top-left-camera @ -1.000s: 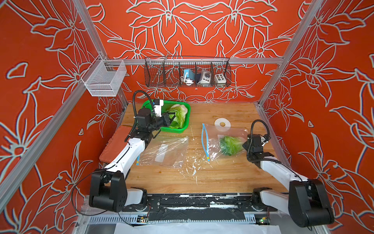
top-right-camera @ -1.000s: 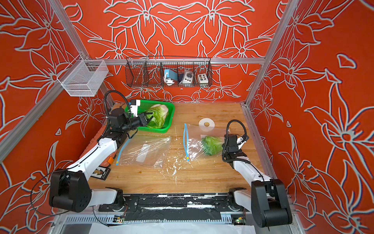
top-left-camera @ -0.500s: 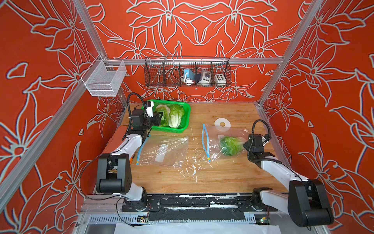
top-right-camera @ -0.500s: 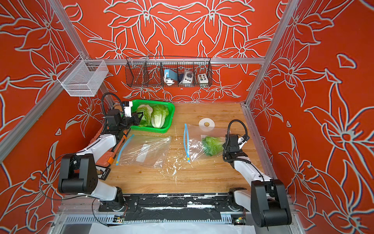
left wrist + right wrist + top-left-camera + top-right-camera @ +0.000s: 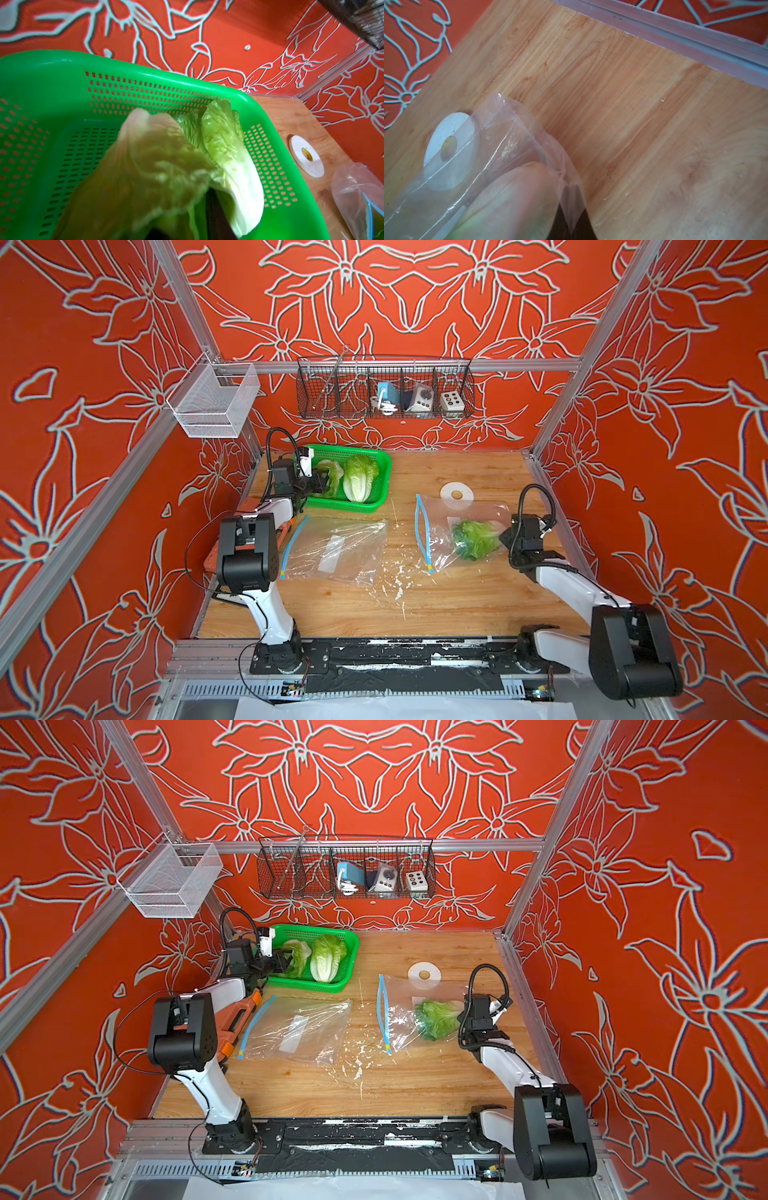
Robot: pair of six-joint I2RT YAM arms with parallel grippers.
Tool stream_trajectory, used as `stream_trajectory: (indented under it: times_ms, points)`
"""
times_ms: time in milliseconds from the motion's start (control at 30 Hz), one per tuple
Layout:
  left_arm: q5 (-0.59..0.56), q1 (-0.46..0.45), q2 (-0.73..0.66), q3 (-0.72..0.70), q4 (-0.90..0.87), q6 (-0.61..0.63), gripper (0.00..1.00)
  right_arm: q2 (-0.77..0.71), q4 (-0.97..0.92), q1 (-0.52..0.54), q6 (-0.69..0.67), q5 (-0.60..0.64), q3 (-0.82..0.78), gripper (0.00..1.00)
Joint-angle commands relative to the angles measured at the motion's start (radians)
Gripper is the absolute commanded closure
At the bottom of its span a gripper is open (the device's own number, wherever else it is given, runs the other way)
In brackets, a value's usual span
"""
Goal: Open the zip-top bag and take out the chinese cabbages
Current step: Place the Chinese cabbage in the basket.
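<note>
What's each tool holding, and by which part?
The right tool pinches the zip-top bag by its closed bottom end. The left tool is at a cabbage in the basket; a hold cannot be told.

Green basket (image 5: 345,506) back left; white disc (image 5: 466,495); wire rack (image 5: 324,393) on wall.

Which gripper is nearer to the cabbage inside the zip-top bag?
Right. The right gripper pinches the zip-top bag at its edge, right beside that cabbage. The left gripper is far off on the other side, at the green basket.
</note>
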Motion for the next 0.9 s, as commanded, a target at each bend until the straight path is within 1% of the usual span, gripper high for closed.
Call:
stream_trajectory:
  times_ms: [0,100,167,233,367,467,633,733,867]
  points:
    - [-0.053,0.001,-0.053,-0.003,-0.032,-0.002,0.51,0.012,0.004,-0.007,-0.006,-0.008,0.037,1.00]
    - [-0.114,0.001,-0.104,-0.010,-0.098,0.021,0.39,0.020,0.011,-0.009,-0.009,-0.014,0.037,1.00]
    - [-0.155,0.001,-0.138,-0.012,-0.140,0.034,0.35,0.022,0.012,-0.009,-0.007,-0.018,0.036,1.00]
    - [-0.196,0.001,-0.172,-0.008,-0.183,0.040,0.32,0.021,0.013,-0.012,-0.006,-0.020,0.035,1.00]
    - [-0.248,0.001,-0.235,-0.008,-0.239,-0.002,0.27,0.024,0.020,-0.011,-0.008,-0.022,0.039,1.00]
    - [-0.279,0.000,-0.248,0.001,-0.247,0.011,0.27,0.031,0.020,-0.012,-0.013,-0.029,0.047,1.00]
    - [-0.312,-0.001,-0.168,0.107,-0.347,0.075,0.27,0.033,0.023,-0.012,-0.013,-0.034,0.049,1.00]
    - [-0.321,-0.001,-0.053,0.251,-0.502,0.158,0.25,0.036,0.022,-0.014,-0.016,-0.036,0.053,1.00]
    - [-0.381,-0.011,0.083,0.427,-0.691,0.259,0.23,0.042,0.024,-0.017,-0.015,-0.043,0.056,1.00]
